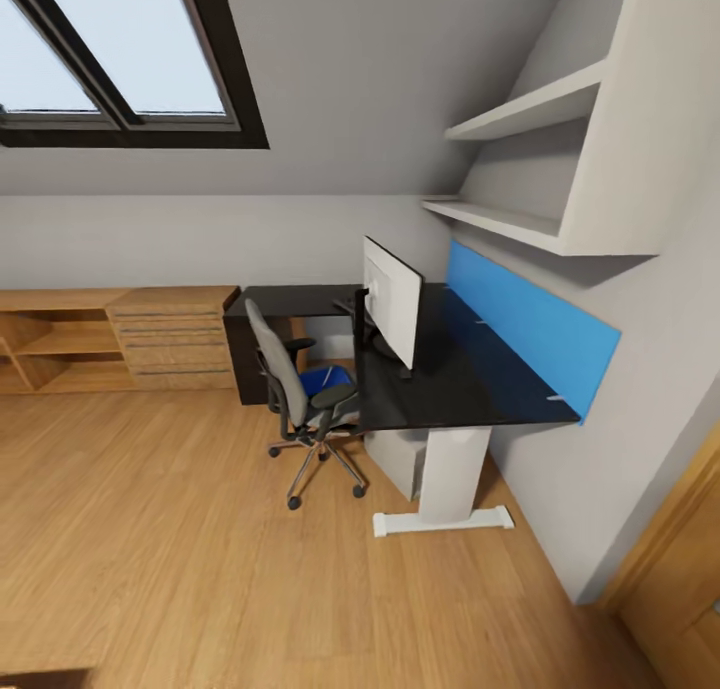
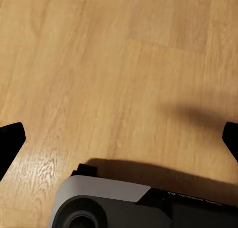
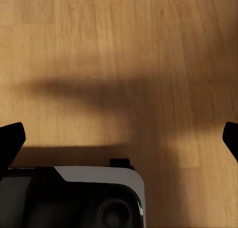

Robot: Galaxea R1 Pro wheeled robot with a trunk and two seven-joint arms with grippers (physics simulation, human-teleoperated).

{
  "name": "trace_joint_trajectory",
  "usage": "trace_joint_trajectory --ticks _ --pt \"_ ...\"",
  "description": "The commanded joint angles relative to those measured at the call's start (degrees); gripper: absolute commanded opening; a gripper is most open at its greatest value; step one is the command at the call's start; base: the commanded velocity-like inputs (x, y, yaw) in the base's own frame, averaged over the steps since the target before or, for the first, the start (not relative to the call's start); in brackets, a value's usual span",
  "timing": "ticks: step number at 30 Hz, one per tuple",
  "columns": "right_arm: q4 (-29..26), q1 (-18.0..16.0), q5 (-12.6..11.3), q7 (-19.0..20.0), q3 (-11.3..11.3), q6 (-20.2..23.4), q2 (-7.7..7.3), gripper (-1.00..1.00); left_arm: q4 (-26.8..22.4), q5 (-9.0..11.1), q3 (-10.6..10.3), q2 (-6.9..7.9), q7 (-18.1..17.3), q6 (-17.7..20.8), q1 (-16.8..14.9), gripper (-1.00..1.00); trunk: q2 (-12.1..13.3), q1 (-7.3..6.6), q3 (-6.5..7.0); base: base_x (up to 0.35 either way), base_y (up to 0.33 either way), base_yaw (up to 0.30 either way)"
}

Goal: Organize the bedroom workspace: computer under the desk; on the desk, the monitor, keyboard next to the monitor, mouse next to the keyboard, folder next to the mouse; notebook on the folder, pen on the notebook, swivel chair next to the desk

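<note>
Both tools spread wide above bare wooden floor, holding nothing

I see the bright blue folder [image 1: 328, 379] on the grey swivel chair [image 1: 290, 389], ahead beside the glossy black worktop [image 1: 470, 379]

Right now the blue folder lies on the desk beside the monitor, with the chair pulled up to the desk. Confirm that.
Not quite. The head view shows the blue folder lying on the swivel chair's seat, not on the desk. The monitor does stand on the desk, and the chair is drawn up to it.

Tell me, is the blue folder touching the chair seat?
Touching. In the head view the folder lies flat on the swivel chair seat, between the backrest and the armrest, with no gap under it.
</note>
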Motion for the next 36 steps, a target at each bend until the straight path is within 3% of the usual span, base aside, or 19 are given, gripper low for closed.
trace_joint_trajectory --ticks 1,27,36 --pt "0.0 0.0 0.0 -0.1 0.0 -0.2 0.00 1.00 -0.1 0.4 0.2 -0.03 -0.4 0.0 0.0 1.00 0.0 0.01 -0.06 0.000 0.307 0.035" --pt "0.0 0.0 0.2 -0.1 0.3 -0.2 -0.71 1.00 -0.1 0.4 0.2 0.01 -0.4 0.1 0.0 1.00 0.0 0.01 -0.06 0.098 0.290 0.003" --pt "0.1 0.0 0.2 -0.1 0.4 -0.2 -0.75 1.00 -0.1 0.4 0.2 0.05 -0.4 0.1 0.0 1.00 0.0 0.01 -0.05 0.172 0.180 0.000"
